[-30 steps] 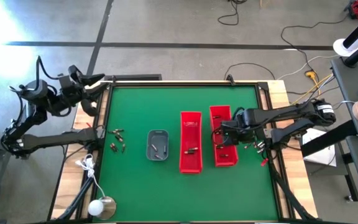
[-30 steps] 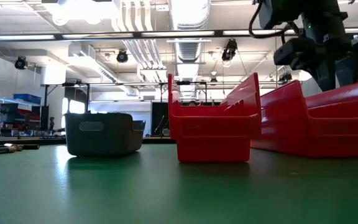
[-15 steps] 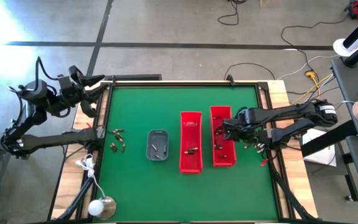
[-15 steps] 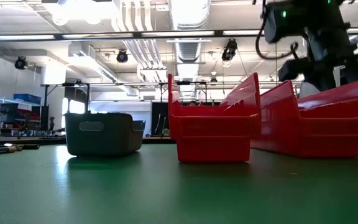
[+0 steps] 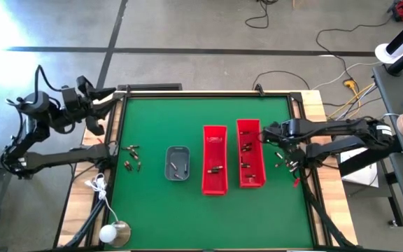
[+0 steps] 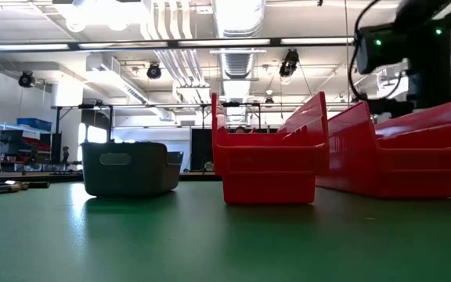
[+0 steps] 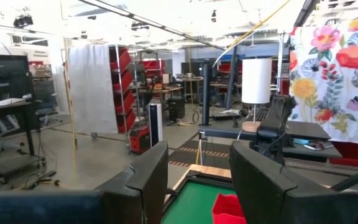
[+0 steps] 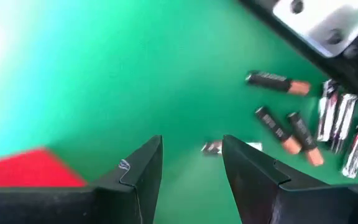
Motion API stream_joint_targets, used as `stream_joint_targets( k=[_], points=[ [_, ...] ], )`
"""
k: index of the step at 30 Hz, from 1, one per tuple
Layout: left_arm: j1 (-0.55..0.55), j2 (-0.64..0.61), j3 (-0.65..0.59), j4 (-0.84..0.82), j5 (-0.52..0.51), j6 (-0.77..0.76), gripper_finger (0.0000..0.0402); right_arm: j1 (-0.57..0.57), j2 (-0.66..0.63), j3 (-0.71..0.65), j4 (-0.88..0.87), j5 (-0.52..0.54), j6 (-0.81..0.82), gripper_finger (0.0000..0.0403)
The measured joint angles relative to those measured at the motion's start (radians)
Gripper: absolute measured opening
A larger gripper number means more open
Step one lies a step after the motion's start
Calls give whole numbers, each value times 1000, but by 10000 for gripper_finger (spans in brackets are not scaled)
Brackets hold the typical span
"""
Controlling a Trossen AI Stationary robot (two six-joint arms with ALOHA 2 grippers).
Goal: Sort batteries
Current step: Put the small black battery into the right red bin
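right pincer (image 8: pixel 191 165) empty, above batteries (image 8: pixel 303 127)

Green table (image 5: pixel 187 210) w/ grey tray (image 5: pixel 178 162), two red bins (image 5: pixel 214 169), loose batteries (image 5: pixel 133 157) both sides.

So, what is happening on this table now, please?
A two-armed robot is sorting batteries. The right gripper hangs open and empty just beside the right red bin, near loose batteries on the green mat at the table's right edge. Some batteries already lie in both red bins and in the grey tray. More batteries wait at the left. The left gripper waits open off the table's far left corner.
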Motion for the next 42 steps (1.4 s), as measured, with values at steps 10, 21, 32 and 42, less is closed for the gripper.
stream_joint_targets(
  k=[10, 21, 32, 42],
  points=[
    [1, -27, 0, -3, 6, 11, 151, -94, 39, -61, 15, -38, 50, 245],
    [1, -25, 0, -4, 3, 11, 151, -281, 22, 37, -11, -56, -506, 262],
    [1, -19, 0, -3, 0, -15, 151, -580, 70, 283, -398, -160, -1238, 227],
    [1, -6, 0, 8, 0, -67, 151, -708, 198, 196, -349, -362, -1585, 214]
  ],
)
